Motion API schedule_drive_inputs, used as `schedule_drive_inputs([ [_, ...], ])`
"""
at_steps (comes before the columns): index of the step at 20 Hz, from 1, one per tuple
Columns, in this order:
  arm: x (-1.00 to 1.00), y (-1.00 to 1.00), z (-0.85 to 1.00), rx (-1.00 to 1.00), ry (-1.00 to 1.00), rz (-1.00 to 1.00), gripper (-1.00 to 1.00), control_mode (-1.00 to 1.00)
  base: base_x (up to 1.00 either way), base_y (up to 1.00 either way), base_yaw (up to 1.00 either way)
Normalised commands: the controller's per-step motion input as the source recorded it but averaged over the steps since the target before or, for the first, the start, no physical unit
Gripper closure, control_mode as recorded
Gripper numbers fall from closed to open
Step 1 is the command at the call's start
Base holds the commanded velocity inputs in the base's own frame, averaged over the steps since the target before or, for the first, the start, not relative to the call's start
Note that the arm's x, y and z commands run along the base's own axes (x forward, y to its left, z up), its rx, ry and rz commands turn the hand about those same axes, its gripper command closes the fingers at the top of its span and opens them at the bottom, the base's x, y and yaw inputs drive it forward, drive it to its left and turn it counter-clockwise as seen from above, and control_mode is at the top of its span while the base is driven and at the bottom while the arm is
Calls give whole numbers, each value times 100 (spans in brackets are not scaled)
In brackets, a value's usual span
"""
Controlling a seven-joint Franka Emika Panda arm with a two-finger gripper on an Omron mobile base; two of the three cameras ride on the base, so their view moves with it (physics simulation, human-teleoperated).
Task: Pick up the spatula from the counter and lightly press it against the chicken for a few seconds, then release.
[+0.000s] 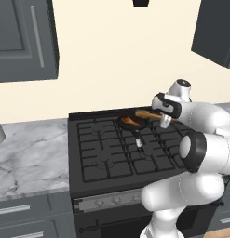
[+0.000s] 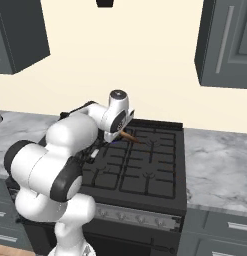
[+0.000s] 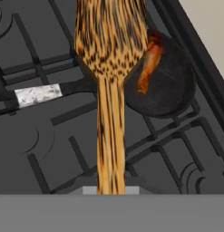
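The gripper [image 1: 165, 120] is clamped on a wooden spatula [image 3: 110, 68], streaky orange-brown, its broad blade flaring ahead over the dark pan [image 3: 174, 88], just beside the reddish chicken [image 3: 148, 63]

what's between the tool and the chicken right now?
Just the spatula that the tool holds. In the hand view its blade lies over the pan, beside the chicken. Whether they touch can't be told.

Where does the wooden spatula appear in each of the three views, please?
Left base view: spatula, right of centre, over the back of the stove grates.
Right base view: near centre, over the grates.
Hand view: straight up the middle.
Shared landmark: the black stove grates.
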Motion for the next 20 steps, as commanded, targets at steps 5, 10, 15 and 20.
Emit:
schedule_drive_inputs([
  [5,22,13,-3,-1,2,5,100,-100,0,0,0],
  [10,24,15,-9,-1,3,4,100,-100,0,0,0],
  [15,18,15,-15,-2,2,4,100,-100,0,0,0],
  [20,17,3,-22,-3,0,3,100,-100,0,0,0],
])
